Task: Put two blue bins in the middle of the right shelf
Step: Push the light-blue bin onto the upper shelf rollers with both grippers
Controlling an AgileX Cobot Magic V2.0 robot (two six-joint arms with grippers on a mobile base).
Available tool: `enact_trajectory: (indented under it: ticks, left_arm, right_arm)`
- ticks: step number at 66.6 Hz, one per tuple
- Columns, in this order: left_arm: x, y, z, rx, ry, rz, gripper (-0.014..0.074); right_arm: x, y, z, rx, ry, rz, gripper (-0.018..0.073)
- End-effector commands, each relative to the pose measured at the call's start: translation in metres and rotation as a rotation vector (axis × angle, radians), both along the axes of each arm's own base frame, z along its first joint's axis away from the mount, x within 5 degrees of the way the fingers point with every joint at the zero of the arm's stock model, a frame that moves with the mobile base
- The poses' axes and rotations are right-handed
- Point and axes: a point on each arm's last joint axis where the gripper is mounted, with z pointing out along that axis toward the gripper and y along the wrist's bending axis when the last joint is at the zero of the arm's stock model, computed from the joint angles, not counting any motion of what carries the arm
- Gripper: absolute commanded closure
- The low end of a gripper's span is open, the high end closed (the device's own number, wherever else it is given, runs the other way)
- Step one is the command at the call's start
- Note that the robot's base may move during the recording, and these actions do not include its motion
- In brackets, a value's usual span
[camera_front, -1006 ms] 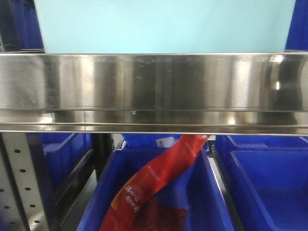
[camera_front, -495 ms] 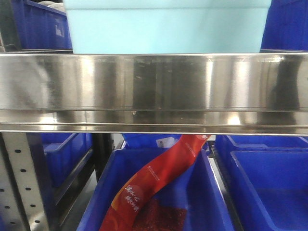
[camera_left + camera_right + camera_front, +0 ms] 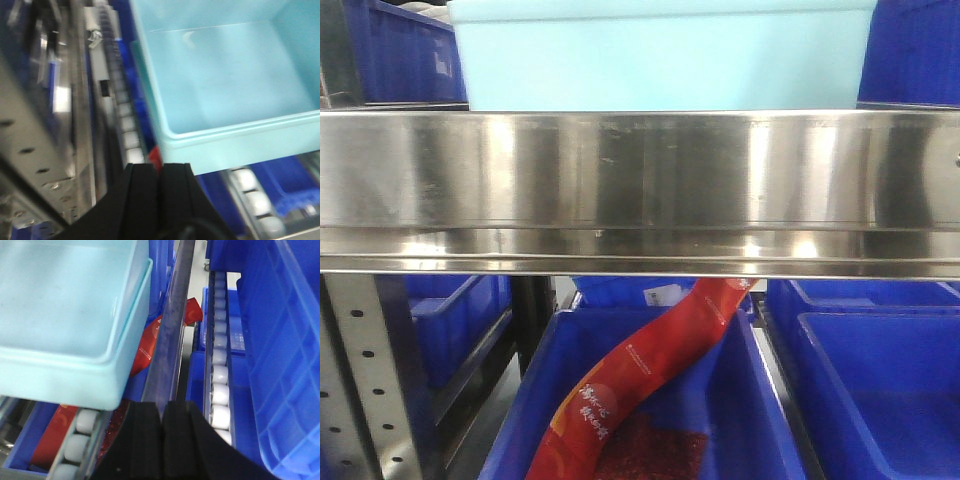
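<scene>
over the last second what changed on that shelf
The light blue bin appears to have slid back along the steel shelf: it filled the top of the front view, now its rim and both sides show, with dark blue bins beside it. The red packet in the lower bin stayed put.

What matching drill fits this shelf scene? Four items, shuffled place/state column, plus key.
Items:
1. light blue bin
2. red packet
3. left end effector
4. white rollers

Place/state:
A. fingers shut, holding nothing
B. in a row along the shelf track
C. on the shelf above the steel rail
D. leaning in the dark blue bin below

Pairs: 1-C, 2-D, 3-A, 4-B
</scene>
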Motion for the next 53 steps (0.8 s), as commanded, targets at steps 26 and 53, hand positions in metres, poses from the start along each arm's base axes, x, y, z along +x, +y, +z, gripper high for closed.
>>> enact_trajectory:
  ticks: [26, 53]
  left_arm:
    - [-0.112, 0.035, -0.107, -0.079, -0.375, -0.047, 0.0707]
    - [-0.152, 0.048, -0.114, -0.135, -0.555, -0.053, 0.0707]
  right_arm:
    - [-0.093, -0.023, -0.106, 0.028, -0.295, 0.011, 0.0721]
    - [-0.154, -0.037, -0.093, 0.096, -0.596, 0.005, 0.0721]
